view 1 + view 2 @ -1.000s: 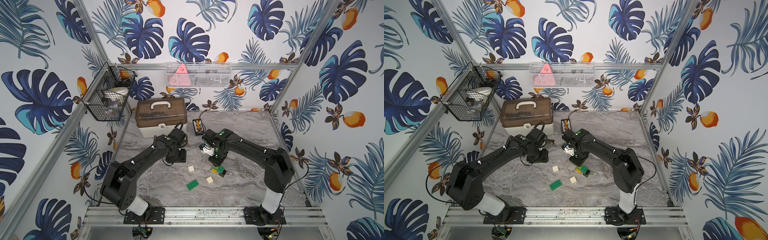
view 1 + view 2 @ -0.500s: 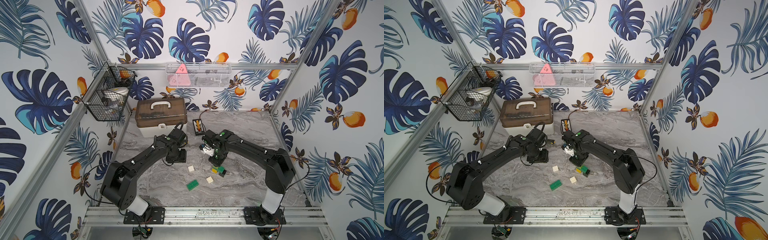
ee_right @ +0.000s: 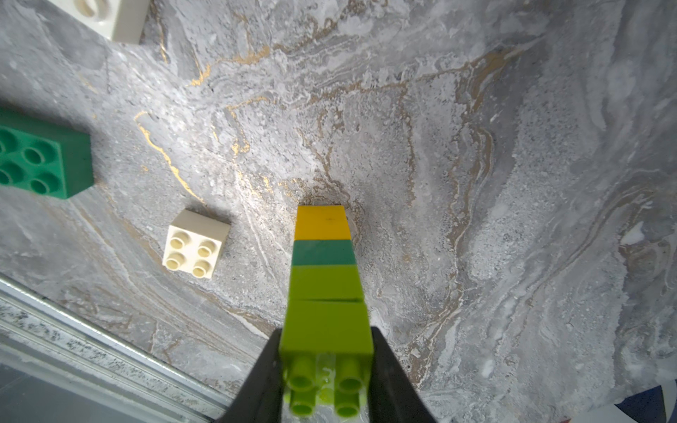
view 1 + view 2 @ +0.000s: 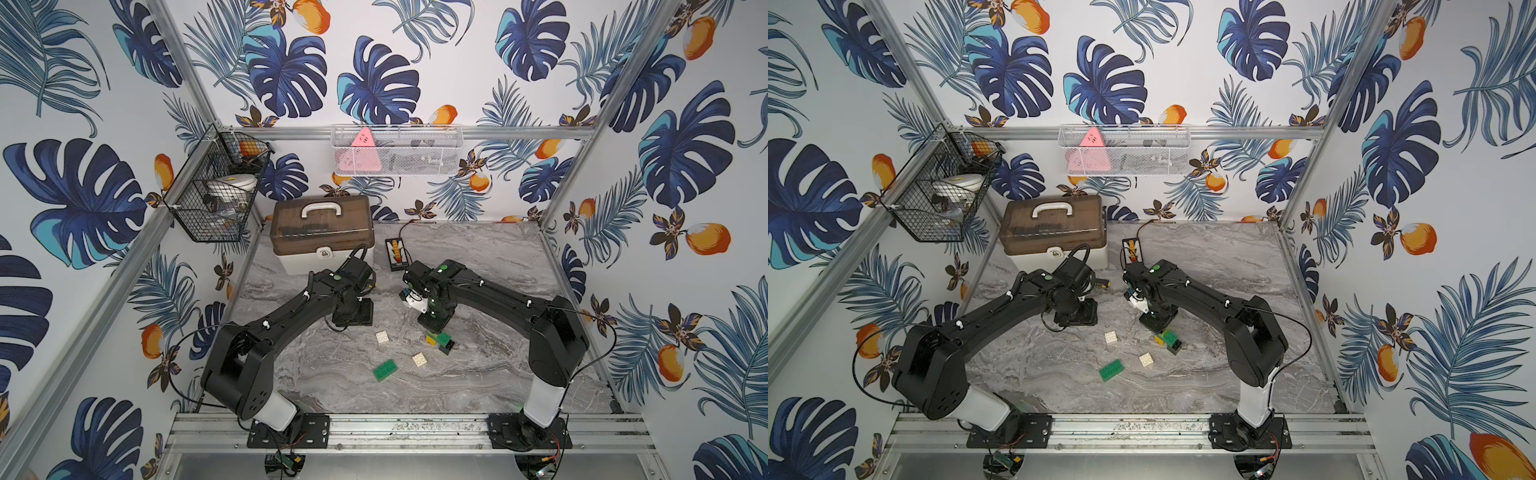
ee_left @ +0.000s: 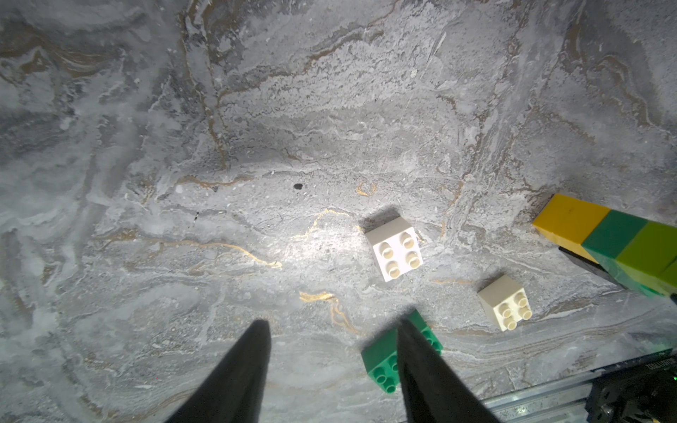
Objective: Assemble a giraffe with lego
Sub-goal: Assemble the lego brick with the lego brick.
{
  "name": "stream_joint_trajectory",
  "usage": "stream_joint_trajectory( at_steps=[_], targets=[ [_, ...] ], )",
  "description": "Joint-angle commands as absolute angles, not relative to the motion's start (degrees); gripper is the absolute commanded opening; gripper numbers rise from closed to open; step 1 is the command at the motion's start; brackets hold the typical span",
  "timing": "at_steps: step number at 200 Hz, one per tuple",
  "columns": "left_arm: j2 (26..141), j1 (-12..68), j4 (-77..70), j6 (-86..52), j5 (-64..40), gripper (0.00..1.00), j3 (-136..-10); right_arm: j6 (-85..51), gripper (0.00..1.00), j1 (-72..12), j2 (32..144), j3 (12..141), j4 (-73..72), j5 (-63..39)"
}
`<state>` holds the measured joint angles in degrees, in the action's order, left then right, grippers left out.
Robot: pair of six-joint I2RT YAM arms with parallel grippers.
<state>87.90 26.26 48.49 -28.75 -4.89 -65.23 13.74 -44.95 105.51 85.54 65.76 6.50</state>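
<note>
Hard plastic, light and stiff, but the giraffe (image 3: 324,278) is only press-fit: yellow, dark green, then two lime. It stands near the loose dark green brick (image 3: 40,157), with a white brick (image 3: 196,243) between them. The right gripper (image 3: 326,338) pinches its lime top by the smooth sides. I'd grab lower, since a seam shows between the limes. The left gripper (image 5: 331,324) hangs spread and empty near that green brick.

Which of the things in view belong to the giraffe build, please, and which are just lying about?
For the job: giraffe stack gripped by the right gripper; white bricks; dark green brick; left gripper, open and empty.
Lying about: storage case; wire basket; mesh basket; pink triangle.
</note>
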Motion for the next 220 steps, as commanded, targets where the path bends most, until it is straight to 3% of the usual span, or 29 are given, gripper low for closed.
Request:
stream_joint_trajectory(
  at_steps=[1,120,220],
  targets=[
    [87.8,26.54,48.34,-28.68,-5.1,0.61,-65.64,13.39,0.27,-44.93,106.73,84.91,66.56,5.69],
    [87.9,26.81,48.44,-28.48,-4.92,0.61,-67.34,13.23,0.27,-44.82,105.3,78.4,63.06,-0.9],
    [87.27,26.83,47.29,-29.79,-5.62,0.62,-65.39,13.22,0.36,-46.51,103.1,78.05,61.47,-3.23]
  ],
)
